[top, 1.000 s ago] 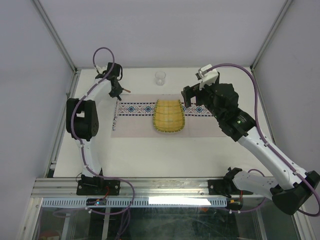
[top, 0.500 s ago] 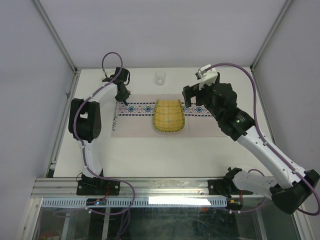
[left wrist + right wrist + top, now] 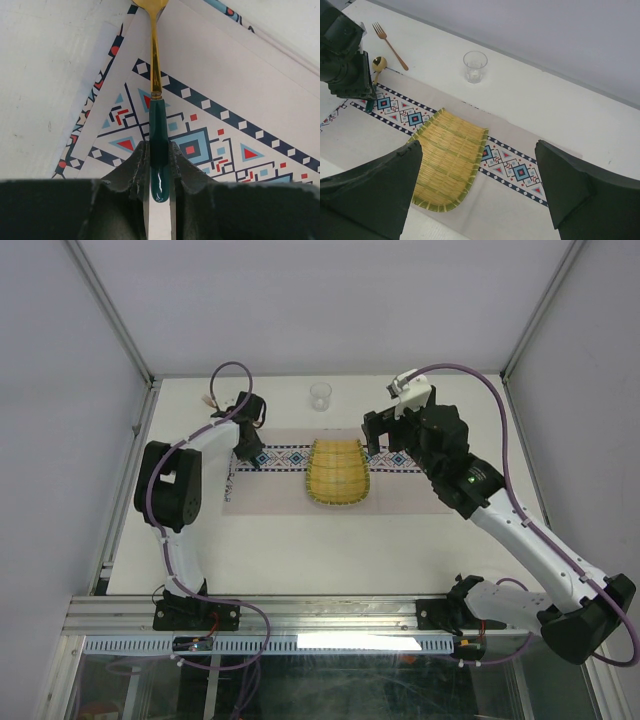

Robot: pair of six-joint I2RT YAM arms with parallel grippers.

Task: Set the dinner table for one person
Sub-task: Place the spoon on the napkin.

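My left gripper (image 3: 159, 150) is shut on the dark green handle of a spoon (image 3: 156, 120), whose gold bowl (image 3: 379, 62) points away over the left end of the patterned placemat (image 3: 235, 95). From above, the left gripper (image 3: 247, 453) hangs at the placemat's (image 3: 400, 492) left edge on the white dinner table (image 3: 300, 540). A woven yellow bamboo tray (image 3: 337, 472) lies on the placemat's middle. My right gripper (image 3: 478, 150) is wide open in the air above the tray (image 3: 447, 155) and holds nothing.
A clear glass (image 3: 320, 395) stands on the table behind the tray, also visible from the right wrist as the glass (image 3: 474, 65). A gold fork (image 3: 390, 39) lies on the bare table near the back left corner. Metal frame posts stand at the table's back corners.
The left arm has swung right and toward the near side, carrying the spoon from the back left corner to the placemat's left end. The right arm has barely moved.
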